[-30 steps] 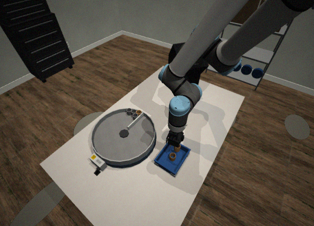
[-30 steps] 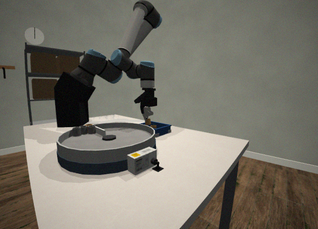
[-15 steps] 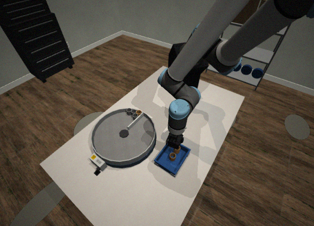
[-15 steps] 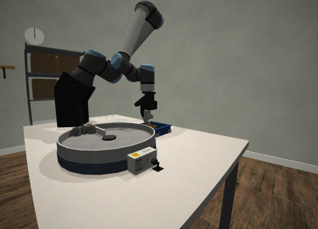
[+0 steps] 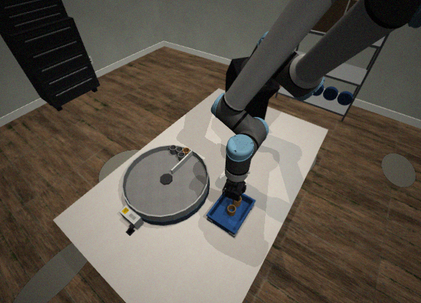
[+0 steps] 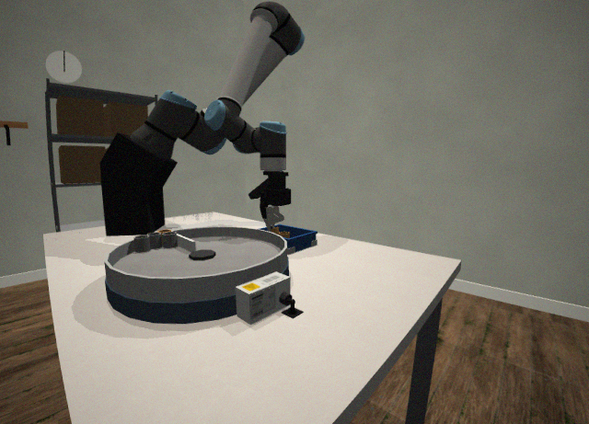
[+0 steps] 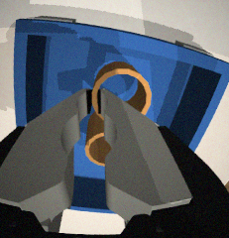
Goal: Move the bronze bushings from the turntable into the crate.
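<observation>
Yellow label and printed lines on the grey box, wording illegible.

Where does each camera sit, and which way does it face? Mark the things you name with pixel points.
Top: above the table [image 5: 163, 256] [image 6: 190, 362] [image 7: 94, 9], looking down at turntable [image 5: 149, 198] [image 6: 190, 286] and crate [image 5: 222, 222] [image 6: 303, 242] [image 7: 21, 74]; arm [image 5: 260, 58] [image 6: 257, 58] and gripper [image 5: 234, 195] [image 6: 271, 224] [image 7: 95, 91] show.
Exterior: at the table's end, facing the arm across the turntable.
Wrist: beside the gripper, looking past it into the crate.
Top and exterior share the turntable.

You look steeply down on the whole desk from high up in top; exterior faces across it, low, from beyond a corner; wrist peers closely into the blue crate, shared by all.
</observation>
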